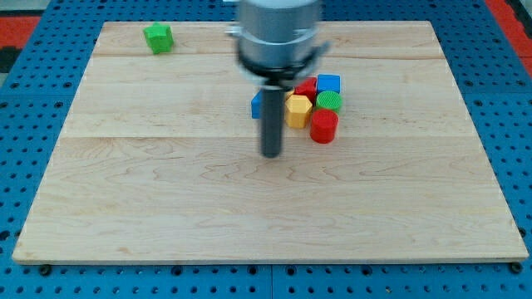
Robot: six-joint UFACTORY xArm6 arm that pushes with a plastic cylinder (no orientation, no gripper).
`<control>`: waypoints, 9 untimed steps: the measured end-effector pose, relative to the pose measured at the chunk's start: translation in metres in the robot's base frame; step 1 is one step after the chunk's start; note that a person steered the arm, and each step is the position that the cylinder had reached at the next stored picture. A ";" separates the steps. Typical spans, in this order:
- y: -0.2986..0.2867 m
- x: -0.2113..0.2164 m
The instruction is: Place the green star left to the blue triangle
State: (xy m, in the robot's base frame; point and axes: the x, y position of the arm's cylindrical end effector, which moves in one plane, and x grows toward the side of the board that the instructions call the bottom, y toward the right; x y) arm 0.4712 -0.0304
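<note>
The green star [158, 37] lies near the top left corner of the wooden board [166, 191]. The blue triangle [258, 105] sits near the board's middle, mostly hidden behind my rod. My tip [272, 154] rests on the board just below the blue triangle and far to the right of and below the green star.
A tight cluster sits right of the rod: a yellow hexagon [298, 110], a red cylinder [323, 126], a green round block [329, 101], a blue cube [328, 83] and a red block [306, 87]. The arm's grey body [278, 33] hangs over the board's top middle.
</note>
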 end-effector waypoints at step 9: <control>-0.123 -0.204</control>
State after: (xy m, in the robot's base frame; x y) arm 0.2671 -0.1531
